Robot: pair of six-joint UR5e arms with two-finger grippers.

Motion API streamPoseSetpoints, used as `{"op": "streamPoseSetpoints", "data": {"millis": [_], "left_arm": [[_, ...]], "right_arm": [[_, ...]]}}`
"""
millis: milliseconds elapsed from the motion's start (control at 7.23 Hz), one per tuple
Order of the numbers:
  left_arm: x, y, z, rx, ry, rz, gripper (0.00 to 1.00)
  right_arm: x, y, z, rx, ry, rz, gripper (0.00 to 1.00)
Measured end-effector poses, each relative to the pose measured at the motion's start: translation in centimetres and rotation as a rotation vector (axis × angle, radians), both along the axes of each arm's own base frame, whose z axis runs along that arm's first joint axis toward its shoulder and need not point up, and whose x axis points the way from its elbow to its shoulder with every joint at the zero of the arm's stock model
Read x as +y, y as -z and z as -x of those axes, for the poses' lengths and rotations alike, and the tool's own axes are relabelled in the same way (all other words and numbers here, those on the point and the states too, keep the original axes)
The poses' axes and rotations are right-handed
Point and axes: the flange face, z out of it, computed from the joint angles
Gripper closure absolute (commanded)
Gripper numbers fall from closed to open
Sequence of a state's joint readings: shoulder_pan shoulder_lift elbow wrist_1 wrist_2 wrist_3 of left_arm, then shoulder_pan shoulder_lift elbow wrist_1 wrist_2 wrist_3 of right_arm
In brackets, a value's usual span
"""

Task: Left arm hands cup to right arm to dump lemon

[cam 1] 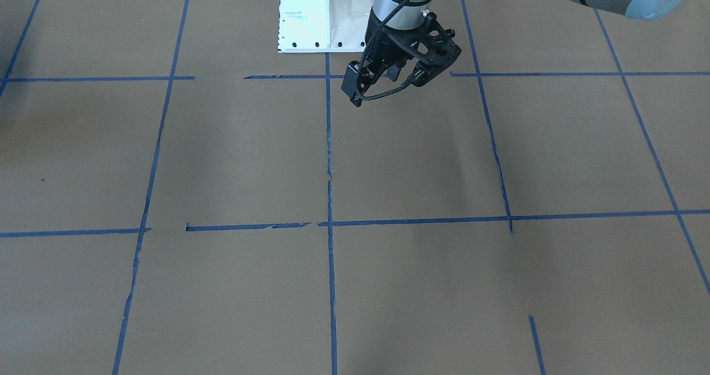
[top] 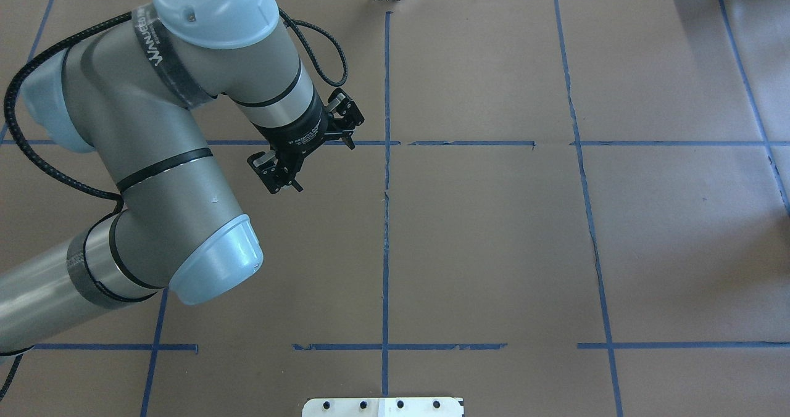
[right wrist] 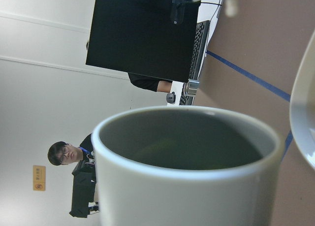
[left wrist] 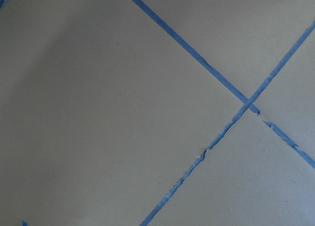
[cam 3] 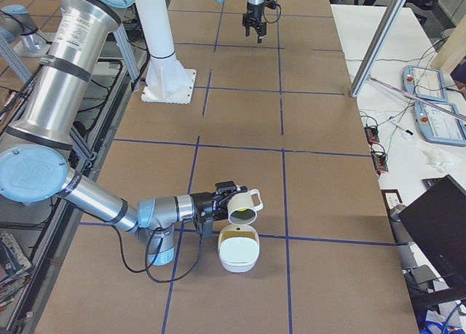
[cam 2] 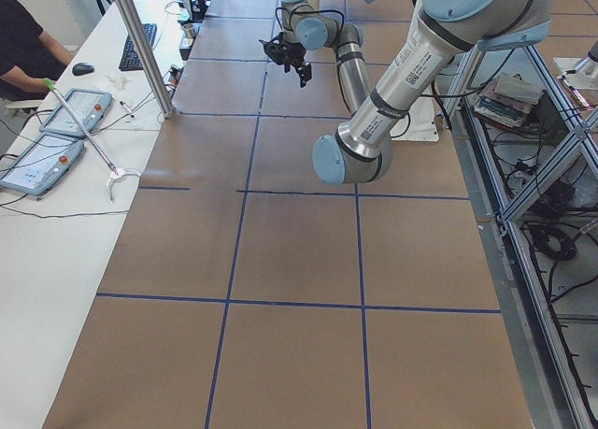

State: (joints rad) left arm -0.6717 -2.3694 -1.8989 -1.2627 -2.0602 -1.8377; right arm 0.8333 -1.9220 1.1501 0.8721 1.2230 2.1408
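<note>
- Your right arm reached low over the table near its right end, forearm roughly level, with its gripper at the cup.
- The cup was up off the table at that gripper's tip. The gripper showed only in the side view, but the jaws were most likely pinching the cup, though I couldn't tell how wide they stood.
- The cup was tipped over, mouth angled down toward a white bowl, handle on the side away from the gripper.
- The bowl sat on the table just below the cup's mouth, beside a blue tape line, about midway between the robot-side edge and the operators' edge.
- The lemon was inside the cup. In your right wrist view it read as a dull olive lump against the grey inner wall.
- Your left arm was out over the table on the robot's left of the centre tape line, well apart from the cup.
- Its gripper hung above the table pointing down, jaws spread wide.
- The left wrist view showed brown table and two crossing tape lines.
- A person sat behind the cup in the right wrist view, below a black monitor.
</note>
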Motion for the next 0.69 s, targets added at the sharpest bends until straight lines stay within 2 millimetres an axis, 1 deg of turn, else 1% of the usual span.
{"op": "streamPoseSetpoints", "data": {"millis": [415, 692], "left_arm": [[0.1, 0.1, 0.0, 0.002, -0.001, -0.002, 0.00], [0.0, -0.1, 0.0, -0.003, 0.002, -0.007, 0.00]], "right_arm": [[0.0, -0.3, -0.7, -0.316, 0.008, 0.074, 0.98], [0.6, -0.8, -1.8, -0.478, 0.010, 0.110, 0.97]]}}
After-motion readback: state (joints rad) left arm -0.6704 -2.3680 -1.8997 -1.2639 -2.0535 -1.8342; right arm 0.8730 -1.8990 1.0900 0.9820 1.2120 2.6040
